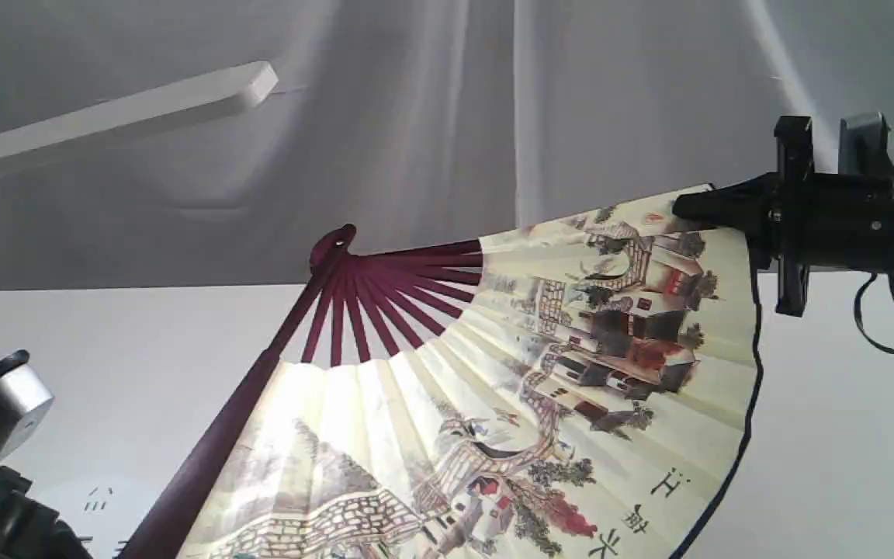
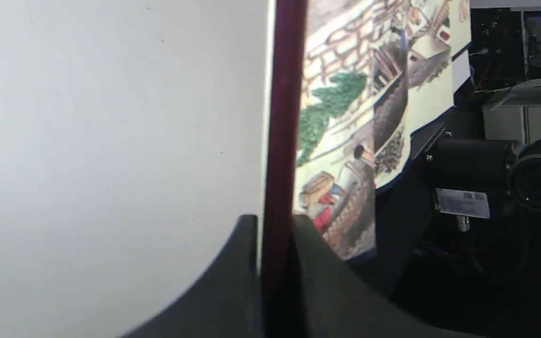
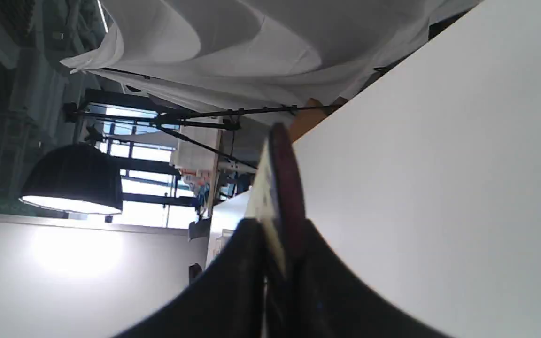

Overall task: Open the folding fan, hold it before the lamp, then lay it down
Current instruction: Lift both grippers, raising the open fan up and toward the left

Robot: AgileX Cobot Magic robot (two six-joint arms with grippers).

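Note:
The folding fan (image 1: 540, 373) is spread wide above the white table, its cream leaf with village painting and black characters facing the exterior camera, its maroon ribs meeting at a pivot at upper centre. My right gripper (image 1: 699, 208) is shut on the upper right guard rib (image 3: 285, 188). My left gripper (image 2: 276, 234) is shut on the lower left guard rib (image 2: 282, 117); in the exterior view its fingertips lie below the frame. The lamp's flat white bar head (image 1: 121, 116) reaches in from the upper left, behind the fan. Its round base (image 1: 94, 501) shows at lower left.
The white table (image 1: 843, 435) runs under the fan, with a white curtain (image 1: 455, 116) behind it. Part of the left arm and its silver camera mount (image 1: 5, 411) sits at the lower left. Black cables (image 1: 893, 318) hang beneath the right arm.

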